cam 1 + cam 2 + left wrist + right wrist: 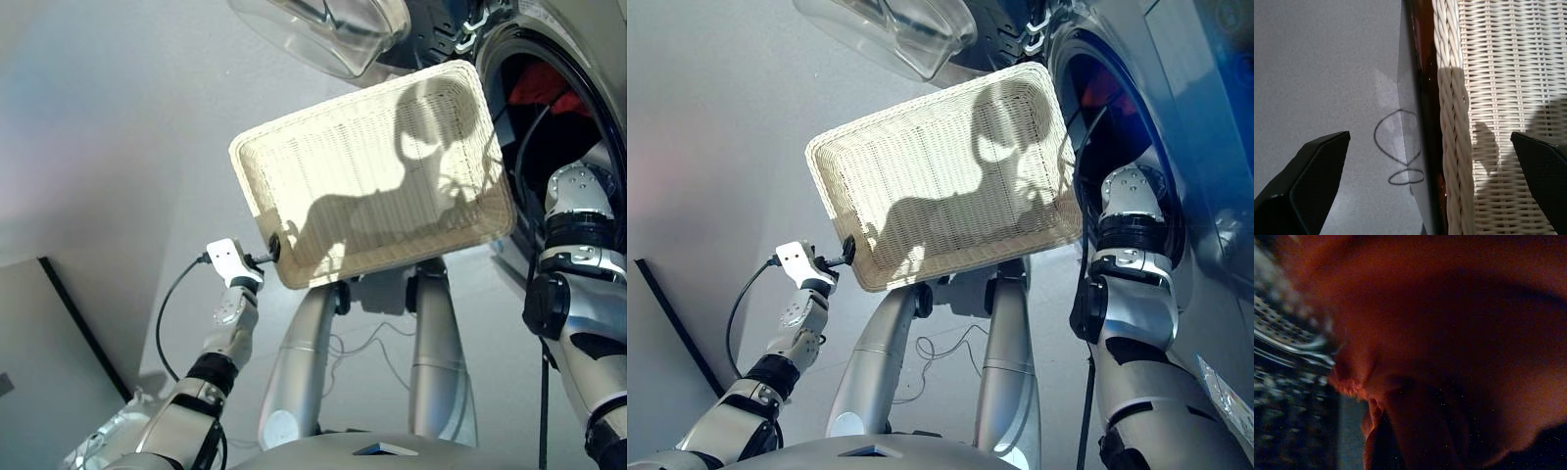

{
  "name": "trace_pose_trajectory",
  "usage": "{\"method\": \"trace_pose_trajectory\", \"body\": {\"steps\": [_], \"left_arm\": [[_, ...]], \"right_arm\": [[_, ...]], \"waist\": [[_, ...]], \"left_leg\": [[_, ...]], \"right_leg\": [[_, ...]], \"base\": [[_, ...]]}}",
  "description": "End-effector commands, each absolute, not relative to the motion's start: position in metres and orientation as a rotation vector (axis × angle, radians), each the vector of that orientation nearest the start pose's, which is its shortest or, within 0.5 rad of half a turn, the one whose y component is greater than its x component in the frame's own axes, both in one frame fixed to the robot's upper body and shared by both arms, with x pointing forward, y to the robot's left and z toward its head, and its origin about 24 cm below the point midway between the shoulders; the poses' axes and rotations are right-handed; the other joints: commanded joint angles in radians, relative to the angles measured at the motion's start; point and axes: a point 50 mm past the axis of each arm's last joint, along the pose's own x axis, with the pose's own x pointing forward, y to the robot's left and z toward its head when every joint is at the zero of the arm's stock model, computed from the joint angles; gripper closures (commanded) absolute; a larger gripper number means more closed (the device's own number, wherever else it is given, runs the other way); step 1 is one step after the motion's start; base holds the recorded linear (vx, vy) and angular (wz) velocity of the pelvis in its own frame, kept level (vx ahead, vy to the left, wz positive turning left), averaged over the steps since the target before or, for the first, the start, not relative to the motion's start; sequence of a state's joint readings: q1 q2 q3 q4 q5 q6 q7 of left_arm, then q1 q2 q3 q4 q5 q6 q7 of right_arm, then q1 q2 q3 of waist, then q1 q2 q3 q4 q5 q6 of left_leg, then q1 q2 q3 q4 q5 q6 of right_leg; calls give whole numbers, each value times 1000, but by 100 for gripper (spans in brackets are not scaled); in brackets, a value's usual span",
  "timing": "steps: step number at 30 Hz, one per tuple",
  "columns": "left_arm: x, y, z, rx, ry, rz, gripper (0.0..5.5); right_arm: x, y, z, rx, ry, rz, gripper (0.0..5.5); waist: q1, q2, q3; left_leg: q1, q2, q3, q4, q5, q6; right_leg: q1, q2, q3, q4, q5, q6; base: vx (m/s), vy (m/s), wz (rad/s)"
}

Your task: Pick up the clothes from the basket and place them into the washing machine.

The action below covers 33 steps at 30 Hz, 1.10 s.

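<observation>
The cream-white woven basket [372,176] shows only its bare weave; none of the clothes lie in it. My left gripper [269,250] is at its near left corner, open. In the left wrist view its two fingers straddle the braided rim [1452,122] without touching it. My right arm [573,245] reaches past the basket's right end into the washing machine [1176,69], and its gripper is hidden there. A coral red garment [539,86] lies inside the drum mouth. The same red cloth [1440,333] fills the right wrist view, beside the perforated steel drum [1283,328].
The machine's clear bulging door [333,29] hangs open above the basket's far edge. A grey floor lies all around, with a thin cable loop [1400,147] on it. A dark panel edge [69,313] runs along the lower left.
</observation>
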<state>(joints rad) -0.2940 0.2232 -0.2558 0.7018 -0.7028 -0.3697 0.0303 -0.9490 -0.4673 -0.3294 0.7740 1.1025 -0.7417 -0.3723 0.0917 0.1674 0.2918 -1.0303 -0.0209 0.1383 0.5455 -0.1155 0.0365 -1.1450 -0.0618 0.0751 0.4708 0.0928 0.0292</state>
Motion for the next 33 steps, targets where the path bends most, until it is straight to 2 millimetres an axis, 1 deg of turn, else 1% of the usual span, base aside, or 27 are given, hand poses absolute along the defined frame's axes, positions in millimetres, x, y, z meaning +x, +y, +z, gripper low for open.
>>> {"method": "trace_pose_trajectory", "body": {"steps": [1,3,4,5,6,8,9,10,12,14,15,16,17,18,19,21,22,24,27,28,29,31,33], "left_arm": [[278,182,-17,-283,97,88,0],[279,184,-14,-281,86,81,0],[280,186,-12,-278,78,81,0],[279,186,-12,-285,75,83,0],[277,189,-12,-279,74,87,0],[275,192,-14,-279,82,93,0],[275,195,-14,-270,85,97,0],[274,196,-16,-270,91,100,0],[273,200,-19,-263,106,106,0],[269,201,-25,-263,134,109,0],[268,204,-28,-256,150,112,0],[267,206,-30,-253,164,110,0],[265,206,-33,-248,178,113,0],[264,208,-36,-233,193,111,0],[263,209,-38,-224,209,109,0],[258,209,-46,-178,250,108,0],[255,208,-53,-136,288,95,0],[250,210,-59,-77,327,88,0],[236,211,-75,-15,411,88,0],[233,213,-78,-8,430,95,0],[230,215,-82,13,455,102,0],[221,216,-90,46,498,104,0],[210,217,-100,66,562,111,0]], "right_arm": [[339,-319,212,824,-829,-728,0],[353,-306,188,701,-652,-646,0],[358,-299,180,668,-590,-598,0],[360,-294,174,656,-566,-568,0],[362,-287,166,602,-515,-539,0],[367,-271,150,566,-436,-466,0],[369,-265,144,507,-392,-431,0],[369,-255,136,478,-354,-374,0],[368,-242,120,347,-271,-290,0],[365,-232,102,279,-197,-229,0],[365,-225,94,143,-136,-157,0],[365,-221,89,50,-97,-102,0],[362,-217,81,24,-66,-69,0],[359,-211,71,-64,-22,-23,0],[357,-209,67,-112,-6,-11,0],[349,-206,46,-120,66,6,0],[342,-202,31,-153,114,16,0],[331,-202,12,-155,181,11,0],[303,-203,-30,-140,337,-14,0],[297,-202,-37,-126,360,-26,0],[290,-201,-46,-124,396,-35,0],[271,-202,-67,-104,486,-54,0],[250,-201,-87,-77,581,-83,0]], "waist": [[-25,37,-92],[-25,28,-88],[-25,23,-86],[-30,20,-84],[-30,16,-84],[-31,4,-85],[-30,-3,-85],[-33,-12,-87],[-37,-29,-91],[-39,-47,-96],[-38,-59,-101],[-40,-67,-101],[-41,-76,-101],[-42,-86,-103],[-43,-93,-106],[-43,-108,-109],[-42,-118,-116],[-39,-133,-116],[-37,-156,-127],[-37,-162,-128],[-43,-172,-128],[-43,-180,-138],[-42,-186,-148]], "left_leg": [[-13,-19,-32,-24,-23,13],[-15,-14,-31,-20,-20,10],[-16,-13,-31,-19,-18,7],[-16,-12,-31,-20,-17,6],[-17,-11,-32,-20,-14,5],[-13,-10,-33,-21,-10,3],[-13,-10,-35,-18,-8,3],[-10,-9,-36,-21,-6,2],[1,-8,-38,-29,0,0],[18,-8,-42,-40,5,-1],[29,-9,-45,-50,10,-2],[42,-9,-49,-59,15,-3],[58,-10,-52,-69,19,-4],[82,-10,-55,-86,26,-6],[99,-11,-57,-98,30,-7],[148,-15,-65,-126,40,-11],[188,-15,-68,-155,48,-14],[244,-20,-77,-186,55,-15],[355,-25,-92,-261,76,-22],[383,-26,-94,-276,78,-23],[406,-34,-90,-308,115,-21],[475,-38,-97,-353,128,-27],[548,-39,-96,-403,141,-32]], "right_leg": [[27,20,-43,-16,-48,14],[30,17,-47,-17,-44,10],[32,17,-49,-21,-42,9],[35,17,-52,-24,-40,8],[38,16,-56,-27,-38,7],[50,15,-61,-38,-33,6],[52,14,-64,-38,-31,6],[58,13,-68,-43,-29,5],[76,12,-77,-53,-25,5],[97,9,-84,-68,-20,6],[112,7,-89,-79,-15,7],[128,2,-94,-88,-11,7],[146,-2,-101,-98,-8,9],[170,-6,-105,-112,-4,12],[190,-7,-109,-124,-2,14],[246,-15,-119,-152,1,18],[289,-16,-123,-174,3,22],[350,-20,-135,-206,8,27],[473,-24,-155,-275,17,38],[503,-24,-158,-294,19,40],[525,-31,-167,-319,44,37],[596,-29,-173,-357,47,44],[663,-25,-180,-384,48,50]], "base": [[0,0,0],[0,0,0],[0,0,0],[0,0,0],[0,0,0],[0,0,0],[-11,-53,94],[0,0,0],[0,0,0],[0,0,0],[0,0,0],[12,-63,42],[19,-61,86],[36,-54,133],[0,0,0],[68,-28,122],[95,-22,157],[94,-23,189],[106,-11,49],[0,0,0],[0,0,0],[57,16,49],[111,34,58]]}}
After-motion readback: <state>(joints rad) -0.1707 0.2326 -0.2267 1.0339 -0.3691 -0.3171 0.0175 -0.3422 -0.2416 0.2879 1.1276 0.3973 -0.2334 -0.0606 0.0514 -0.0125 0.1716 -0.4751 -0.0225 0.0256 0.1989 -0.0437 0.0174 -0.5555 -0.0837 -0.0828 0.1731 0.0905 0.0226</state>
